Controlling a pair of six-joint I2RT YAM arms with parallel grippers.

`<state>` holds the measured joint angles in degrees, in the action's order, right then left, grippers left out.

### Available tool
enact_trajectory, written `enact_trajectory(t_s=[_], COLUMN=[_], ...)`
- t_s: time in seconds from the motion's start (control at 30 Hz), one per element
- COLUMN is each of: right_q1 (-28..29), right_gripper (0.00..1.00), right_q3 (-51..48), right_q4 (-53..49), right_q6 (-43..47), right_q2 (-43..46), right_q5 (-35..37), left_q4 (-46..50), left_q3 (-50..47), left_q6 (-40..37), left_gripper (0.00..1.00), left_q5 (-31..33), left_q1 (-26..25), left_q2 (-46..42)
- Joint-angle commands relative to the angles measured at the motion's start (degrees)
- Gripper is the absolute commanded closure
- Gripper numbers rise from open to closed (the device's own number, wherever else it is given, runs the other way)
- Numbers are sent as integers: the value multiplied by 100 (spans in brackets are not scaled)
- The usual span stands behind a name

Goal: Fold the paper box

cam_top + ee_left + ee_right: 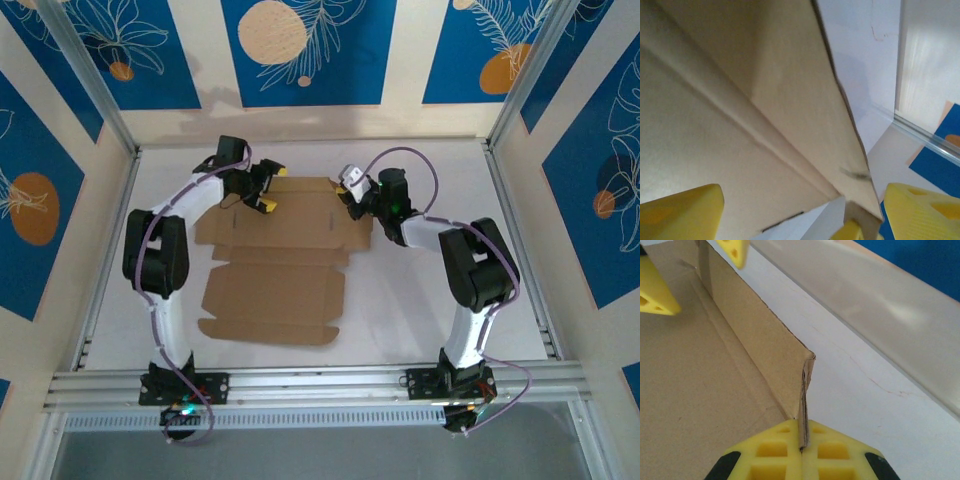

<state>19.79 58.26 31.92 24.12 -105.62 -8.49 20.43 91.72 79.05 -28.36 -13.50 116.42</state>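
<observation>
The paper box [270, 290] is a brown die-cut sheet lying mostly flat on the white table. Its far long flap [755, 340] stands upright along the back edge. My right gripper [802, 445] is shut on the doubled right end of that flap, pinching the folded corner [807, 370]. At the far left end of the box [740, 115], my left gripper [800, 215] is open, with its yellow fingers [680, 212] spread wide on either side of the raised flap. In the top view the left gripper [265, 192] and the right gripper [347, 193] sit at opposite ends of the back edge.
The back wall's metal rail [880, 295] runs close behind the raised flap, with a strip of white table [865, 405] between them. Enclosure walls ring the table [440, 170]. An aluminium rail [320, 385] carrying both arm bases crosses the near edge.
</observation>
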Motion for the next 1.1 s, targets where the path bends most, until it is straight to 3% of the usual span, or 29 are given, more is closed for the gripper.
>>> enact_trajectory(t_s=[0.0,0.23,0.63,0.7,0.77,0.8,0.9,1.07], right_q1=[99,260,303,298,319,340,400,397], right_gripper=[100,100,100,90,68,62,54,50], right_q3=[-89,-177,-217,-244,-273,-316,-473,-688], right_q4=[244,359,455,449,301,267,243,-22], right_q6=[419,600,532,473,460,541,561,110], right_q2=[224,273,320,375,467,526,763,1421], right_q5=[16,165,473,487,435,417,487,458], left_q4=[-117,-46,-493,-651,-840,-925,-1131,-1363], left_q3=[420,547,13,-160,-357,-458,-679,-1016], left_q6=[226,224,303,360,428,467,560,669], left_gripper=[17,27,81,89,95,98,100,100], left_q5=[131,226,135,101,68,70,92,172], left_q1=[83,154,144,146,146,141,144,146], left_q2=[149,322,34,-25,-94,-145,-293,-669])
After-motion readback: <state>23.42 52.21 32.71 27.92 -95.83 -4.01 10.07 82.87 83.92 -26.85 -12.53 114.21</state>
